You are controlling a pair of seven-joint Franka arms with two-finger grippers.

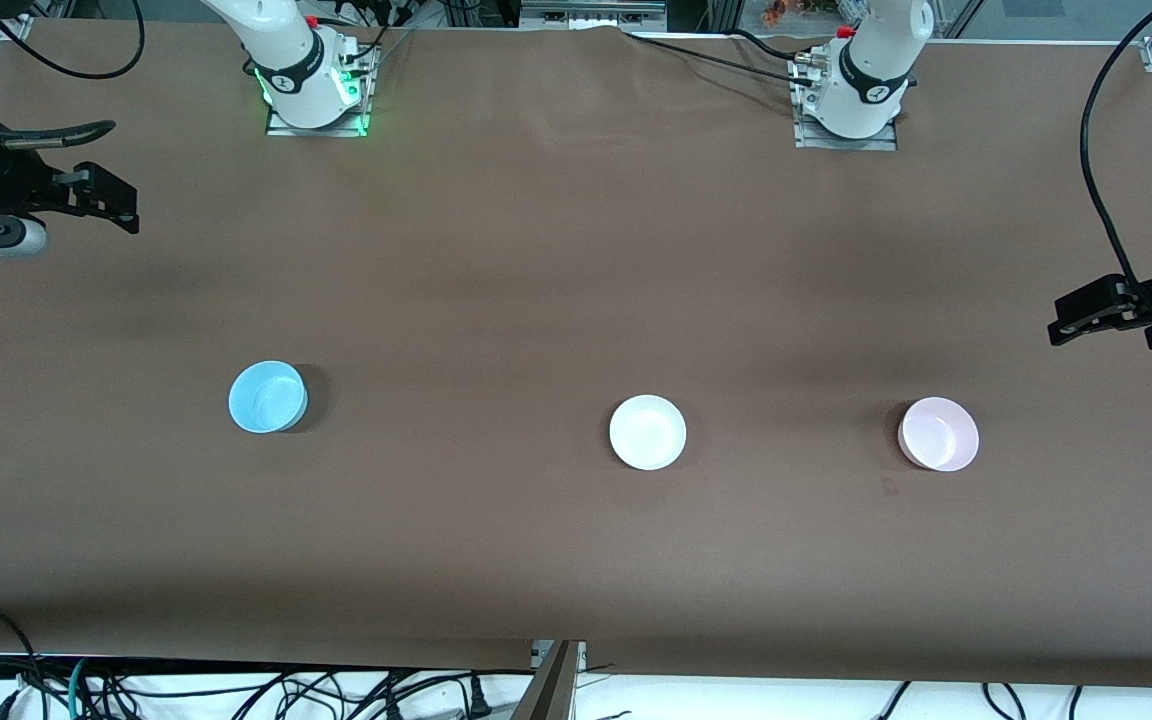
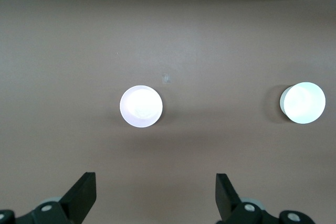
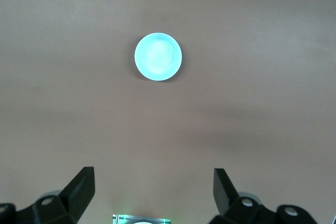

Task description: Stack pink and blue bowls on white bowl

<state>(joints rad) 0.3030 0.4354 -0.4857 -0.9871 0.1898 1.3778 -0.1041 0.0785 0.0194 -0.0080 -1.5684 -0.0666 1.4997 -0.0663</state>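
My left gripper (image 1: 1086, 322) hung high over the left arm's end of the table (image 1: 536, 250), released and holding nothing, its fingers (image 2: 84, 192) spread wide with bare cloth between them. My right gripper (image 1: 116, 205) hung the same way over the right arm's end, fingers (image 3: 81, 187) parted and empty. Both arms waited.

On the clock face of the front view, the three bowls lay in a loose row across the lower half of the table. The white bowl (image 1: 647, 432) sat upright near the table's middle, between four and five o'clock from the centre. The pink bowl (image 1: 939, 434) stood at about three o'clock from the white one, toward the left arm's end and well apart from it. The blue bowl (image 1: 267, 397) stood at about nine o'clock from the white one, toward the right arm's end, a touch farther from the front camera and also well apart. Nothing was stacked; each bowl rested alone on the brown cloth.

From my left wrist I saw the pink bowl (image 2: 140, 106) between my open fingers' line, with the white bowl (image 2: 303, 103) off beside it. From my right wrist only the blue bowl (image 3: 158, 56) showed.
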